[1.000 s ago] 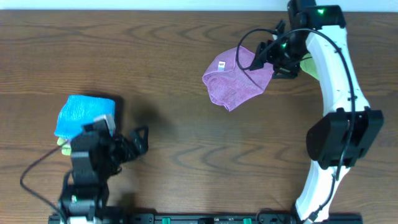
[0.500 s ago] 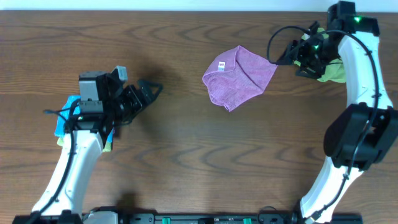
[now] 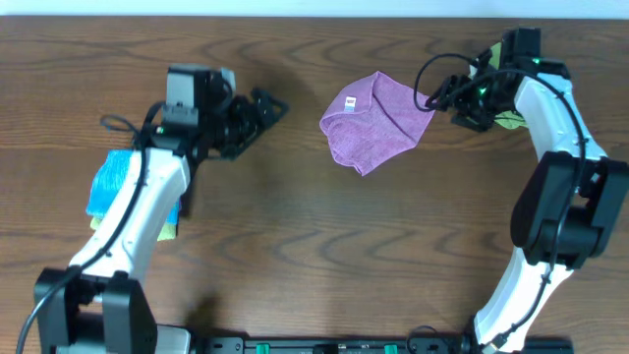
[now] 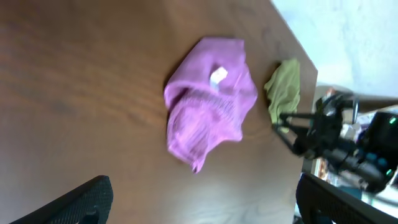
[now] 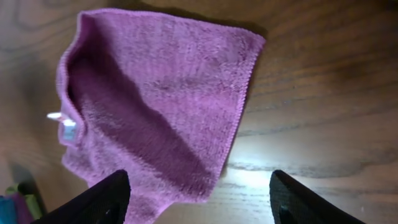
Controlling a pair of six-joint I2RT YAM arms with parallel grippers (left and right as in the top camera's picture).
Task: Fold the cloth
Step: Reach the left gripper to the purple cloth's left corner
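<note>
Two arms work over the table [image 3: 295,236], and the cloth [image 3: 378,123] lies on it between their grippers, bunched and partly doubled, about as wide as long, with a fold ridge running diagonally across it. The right arm [image 3: 565,138] is much the nearer. It reaches in from the cloth's right, and the right gripper [image 3: 439,98] sits just beside the cloth's right corner, jaws spread wide and empty, so that corner looks like the likely first grasp. The left gripper [image 3: 267,108] faces the cloth from well apart on its left, jaws fully spread, holding nothing. A white tag [image 3: 349,104] sits near the cloth's left edge.
</note>
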